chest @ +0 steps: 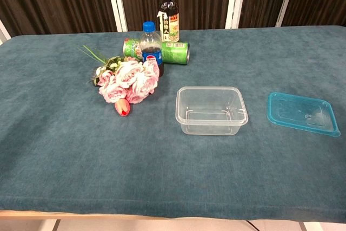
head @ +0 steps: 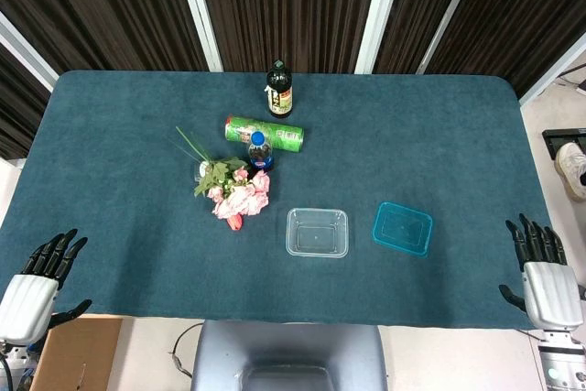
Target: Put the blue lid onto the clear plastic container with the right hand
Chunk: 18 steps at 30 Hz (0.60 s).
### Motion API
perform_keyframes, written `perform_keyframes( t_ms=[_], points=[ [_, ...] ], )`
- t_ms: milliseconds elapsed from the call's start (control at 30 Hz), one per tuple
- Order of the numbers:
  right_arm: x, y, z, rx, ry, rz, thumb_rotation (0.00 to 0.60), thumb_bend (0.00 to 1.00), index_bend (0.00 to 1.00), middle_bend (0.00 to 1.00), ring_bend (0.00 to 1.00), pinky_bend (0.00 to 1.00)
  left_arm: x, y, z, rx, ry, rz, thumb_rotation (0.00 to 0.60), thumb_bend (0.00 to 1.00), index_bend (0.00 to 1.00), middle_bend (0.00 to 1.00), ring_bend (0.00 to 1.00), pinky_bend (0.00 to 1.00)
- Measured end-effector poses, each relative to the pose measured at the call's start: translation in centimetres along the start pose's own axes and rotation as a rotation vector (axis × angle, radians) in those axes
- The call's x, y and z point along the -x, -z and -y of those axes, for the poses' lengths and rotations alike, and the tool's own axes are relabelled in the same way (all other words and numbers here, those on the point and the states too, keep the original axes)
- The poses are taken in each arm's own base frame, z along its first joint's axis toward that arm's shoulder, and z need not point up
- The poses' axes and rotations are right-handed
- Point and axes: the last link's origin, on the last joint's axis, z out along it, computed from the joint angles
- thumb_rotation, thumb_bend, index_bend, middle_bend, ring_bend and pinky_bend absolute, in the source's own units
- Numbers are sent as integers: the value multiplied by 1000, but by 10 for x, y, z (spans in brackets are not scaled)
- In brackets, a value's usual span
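Teal tablecloth [head: 137, 135] holds the blue lid [head: 402, 228] between the clear container [head: 317, 232] and the empty, spread-fingered right hand [head: 545, 276], nearer than the left.

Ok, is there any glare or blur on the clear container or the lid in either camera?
Head view: even light, no hard shadows; the clear plastic container reads faint against the cloth, and the blue lid is crisp. Chest view: the container shows soft highlights on its rim, edges still sharp; the lid is clear, and neither hand shows.
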Motion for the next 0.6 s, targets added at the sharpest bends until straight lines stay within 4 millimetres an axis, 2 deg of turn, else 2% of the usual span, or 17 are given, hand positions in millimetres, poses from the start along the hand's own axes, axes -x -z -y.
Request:
perform_keyframes(
  t_ms=[267, 600],
  points=[
    [5, -11, 8, -24, 1, 34, 600, 95, 0, 0, 0, 0, -2, 2, 0, 3, 7, -2, 600, 455, 65, 0, 52, 161],
    [10, -54, 18, -26, 57, 153, 600, 95, 0, 0, 0, 0, 0, -1, 1, 8, 9, 12, 600, 455, 66, 0, 51, 162]
  ],
)
